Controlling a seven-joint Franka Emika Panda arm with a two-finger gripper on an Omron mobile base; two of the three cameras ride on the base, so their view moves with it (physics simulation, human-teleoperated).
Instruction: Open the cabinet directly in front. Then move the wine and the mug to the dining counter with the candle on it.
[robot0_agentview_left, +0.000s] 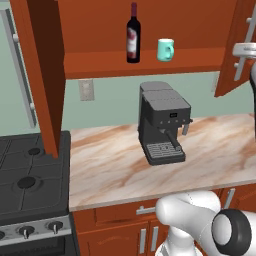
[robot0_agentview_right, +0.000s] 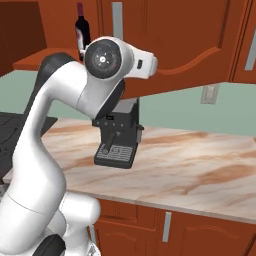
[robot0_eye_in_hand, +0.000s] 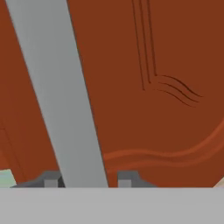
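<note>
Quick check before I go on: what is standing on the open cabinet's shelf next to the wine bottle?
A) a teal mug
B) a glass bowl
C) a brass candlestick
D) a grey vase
A: in the left base view the teal mug stands upright on the cabinet shelf just right of the wine bottle, apart from it.

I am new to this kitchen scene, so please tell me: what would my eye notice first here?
First comes the open cabinet with a dark wine bottle and a teal mug standing apart on its shelf. Below them, a grey coffee machine sits on the marble worktop. In the hand view, a silver door handle runs between the jaws.
</note>
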